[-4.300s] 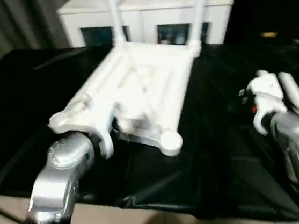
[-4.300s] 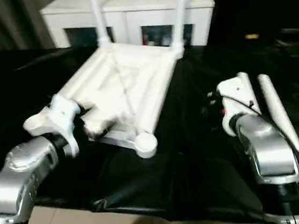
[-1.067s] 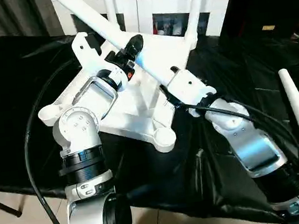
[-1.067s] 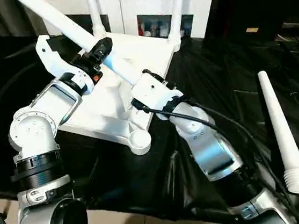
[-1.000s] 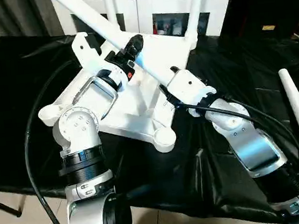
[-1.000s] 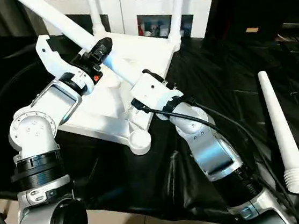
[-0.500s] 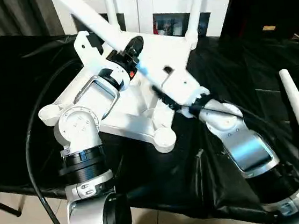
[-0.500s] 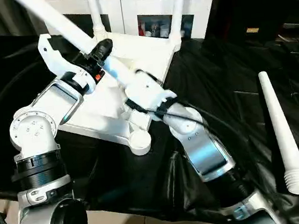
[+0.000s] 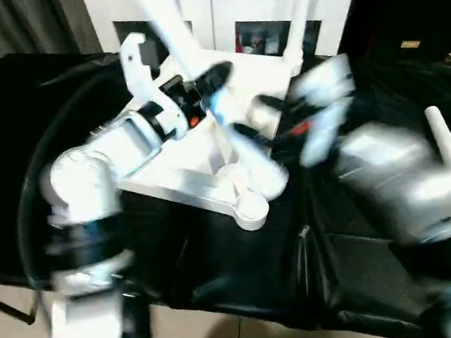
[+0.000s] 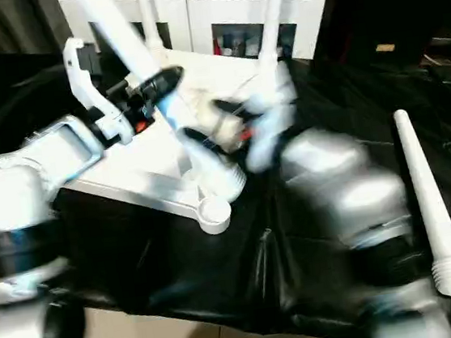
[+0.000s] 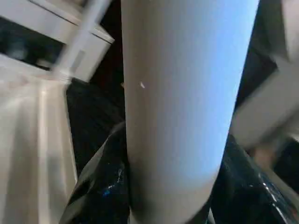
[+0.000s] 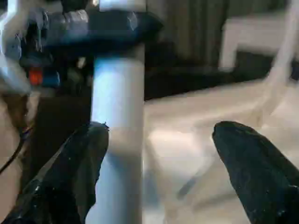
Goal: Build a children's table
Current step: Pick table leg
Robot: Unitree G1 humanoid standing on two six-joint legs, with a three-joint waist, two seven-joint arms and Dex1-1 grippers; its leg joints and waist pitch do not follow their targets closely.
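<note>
The white tabletop point(image 9: 207, 151) is lying ribbed side up on the black-draped bench point(image 9: 24, 118), in front of the white cabinet point(image 9: 224, 10). Two legs point(image 9: 301, 13) are standing in the tabletop's far corners, their tops cut off. The left pincer point(image 9: 200, 86) is clamping a slanting third leg point(image 10: 124, 34) above the tabletop. The right pincer point(image 12: 159, 163), smeared by motion, is standing apart, one finger beside that leg. A fourth leg point(image 10: 429, 203) is lying right of the tabletop.
</note>
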